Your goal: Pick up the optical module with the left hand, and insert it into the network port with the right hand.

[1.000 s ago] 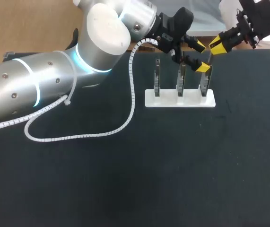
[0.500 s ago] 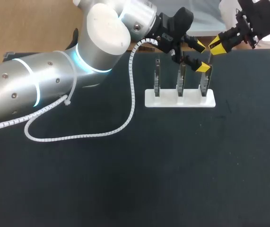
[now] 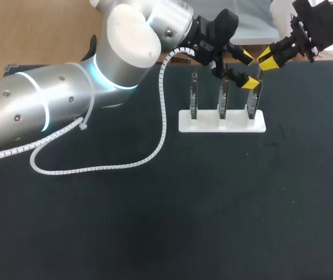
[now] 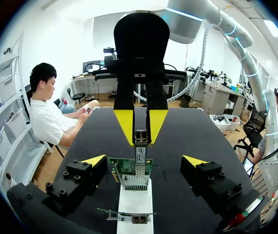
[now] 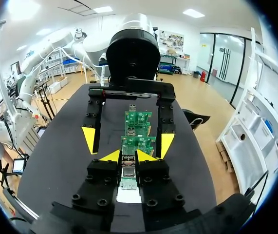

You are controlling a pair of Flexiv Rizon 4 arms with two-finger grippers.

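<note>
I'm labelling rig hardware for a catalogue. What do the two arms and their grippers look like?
Left arm and right arm: silver cylinders, glowing blue joint rings, white spiral-wrapped cables. Left gripper and right gripper: black blocky bodies, two yellow-tipped fingers each.

Three green circuit boards [image 3: 224, 96] stand upright in one white holder [image 3: 221, 123], which sits on the one dark counter [image 3: 213, 204]. There is one optical module [image 4: 140, 155]. Two arms are present, the left arm [image 3: 49, 111] and the right arm [image 3: 323, 23]. Each ends in one gripper, the left gripper [image 3: 248, 70] and the right gripper [image 3: 267, 59]. Each gripper has two yellow fingertips [image 3: 249, 83], four in all. One white coiled cable [image 3: 96, 166] runs along the left arm.
</note>
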